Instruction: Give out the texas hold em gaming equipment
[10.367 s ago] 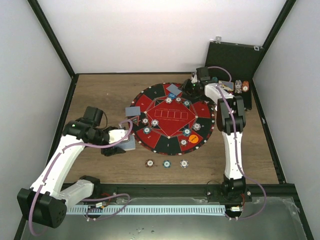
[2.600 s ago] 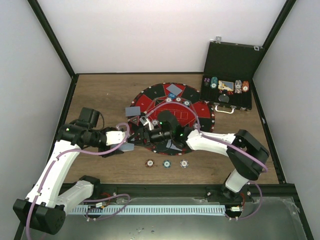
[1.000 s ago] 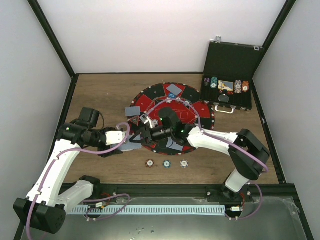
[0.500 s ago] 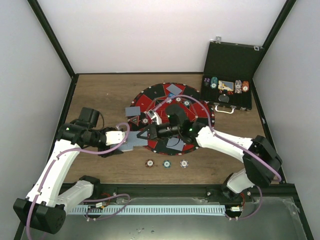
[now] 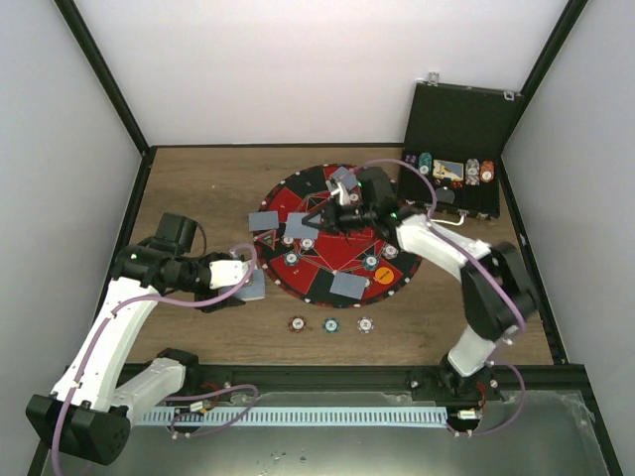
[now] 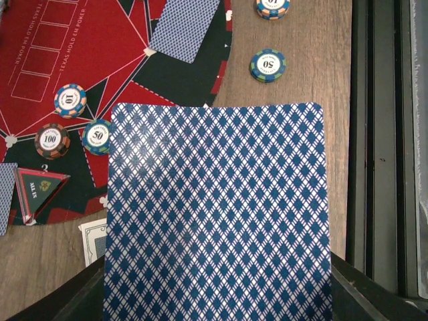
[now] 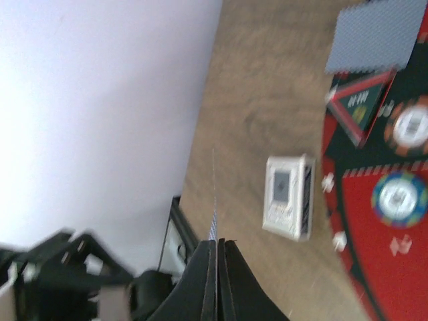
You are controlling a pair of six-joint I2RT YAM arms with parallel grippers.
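1. Mat: chips on it liable to scatter under a low arm sweep.
2. Deck: liable to shed its top card if tilted; clamped in left gripper, just beside mat's left edge.
3. Single card: liable to slip from a thin hold; pinched edge-on in closed right gripper, above mat.

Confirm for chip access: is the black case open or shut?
Open: the black case has its lid up, chips visible inside.

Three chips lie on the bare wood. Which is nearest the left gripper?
The chip at the row's left end, diagonally beside the left gripper; the middle chip and right-end chip sit farther away.
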